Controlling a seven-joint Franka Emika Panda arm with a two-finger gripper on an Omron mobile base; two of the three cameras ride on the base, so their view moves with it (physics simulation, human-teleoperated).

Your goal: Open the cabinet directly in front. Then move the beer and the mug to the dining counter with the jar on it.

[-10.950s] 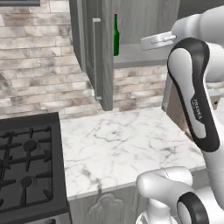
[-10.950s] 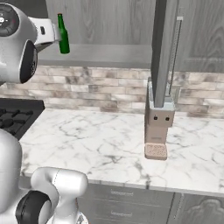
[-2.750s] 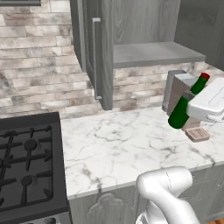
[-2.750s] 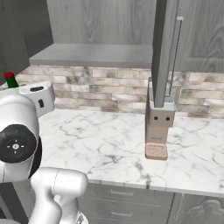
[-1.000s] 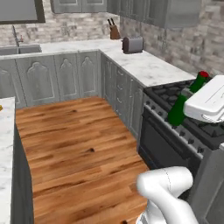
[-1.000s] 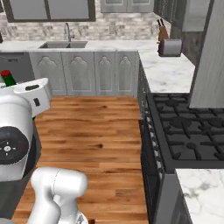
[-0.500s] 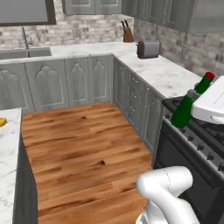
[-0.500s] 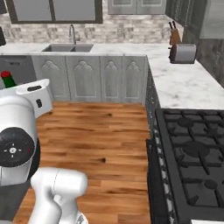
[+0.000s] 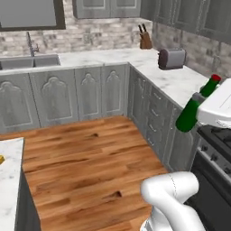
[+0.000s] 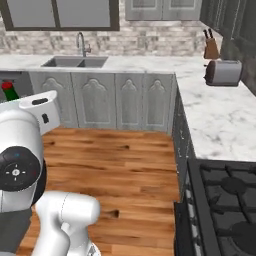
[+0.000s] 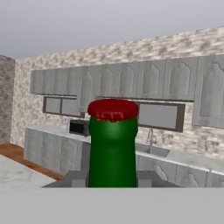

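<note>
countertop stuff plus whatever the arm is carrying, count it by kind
beer bottle, held in the gripper: 1
toaster: 1
knife block: 1
faucet: 1
microwave: 1
yellow item: 1
total: 6

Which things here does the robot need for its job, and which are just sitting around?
For the job:
- slim dark-green glass bottle with a red cap, held in the end effector

Just sitting around:
- silver toaster
- wooden knife block
- steel sink
- black stove

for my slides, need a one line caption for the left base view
End effector carries the tilted green beer past the corner counter with toaster.
</note>
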